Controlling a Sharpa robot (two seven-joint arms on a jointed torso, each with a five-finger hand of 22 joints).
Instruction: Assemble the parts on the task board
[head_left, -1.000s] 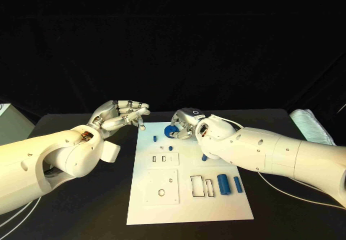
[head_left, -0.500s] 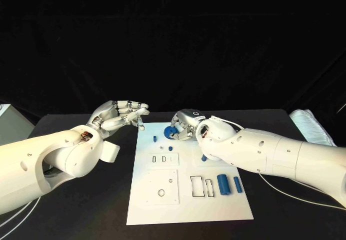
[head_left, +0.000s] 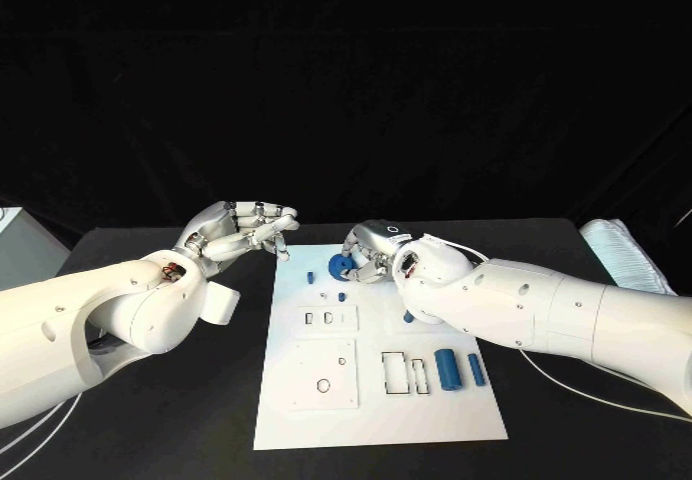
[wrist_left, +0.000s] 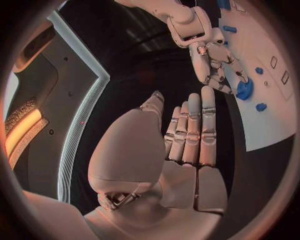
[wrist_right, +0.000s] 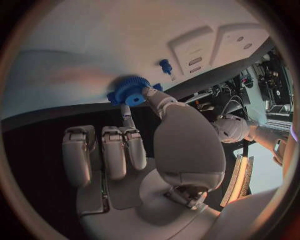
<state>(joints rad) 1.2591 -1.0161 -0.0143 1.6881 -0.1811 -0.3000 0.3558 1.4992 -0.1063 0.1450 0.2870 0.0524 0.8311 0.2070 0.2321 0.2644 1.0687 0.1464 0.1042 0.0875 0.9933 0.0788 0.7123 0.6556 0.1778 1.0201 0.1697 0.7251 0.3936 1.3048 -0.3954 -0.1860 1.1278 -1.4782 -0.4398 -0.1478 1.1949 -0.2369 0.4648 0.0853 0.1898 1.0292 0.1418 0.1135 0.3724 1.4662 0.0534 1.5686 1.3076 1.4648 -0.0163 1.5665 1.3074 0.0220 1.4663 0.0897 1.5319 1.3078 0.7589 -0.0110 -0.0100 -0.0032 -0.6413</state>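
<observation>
From the head view we saw the white task board (head_left: 378, 400) lying in the middle of the black bench (head_left: 173, 420), with our right hand (head_left: 371, 247) at its far end, fingers pinching a blue gear (head_left: 342, 264) low over the board. Our left hand (head_left: 242, 229) hovered just off the board's far left corner, fingers curled toward the thumb with nothing visible in them. Two blue cylinders (head_left: 459, 368) lay loose near the board's right edge beside empty rectangular slots (head_left: 404, 371), a small blue peg (head_left: 342, 296) stood nearer the gear, and another small blue piece (head_left: 410, 316) showed beside the right forearm. In the left wrist view our left hand (wrist_left: 181, 150) held its fingers straight and close together, carrying nothing, while the right hand (wrist_left: 215, 62) gripped the gear (wrist_left: 244, 90) against the board (wrist_left: 269, 120). In the right wrist view the thumb and a fingertip (wrist_right: 127, 111) of our right hand (wrist_right: 150, 150) pinched the gear (wrist_right: 129, 90) touching the board (wrist_right: 94, 60), near the peg (wrist_right: 165, 65). We judged the task early: the gear was being seated, and the cylinders and several recesses remained unfilled.
</observation>
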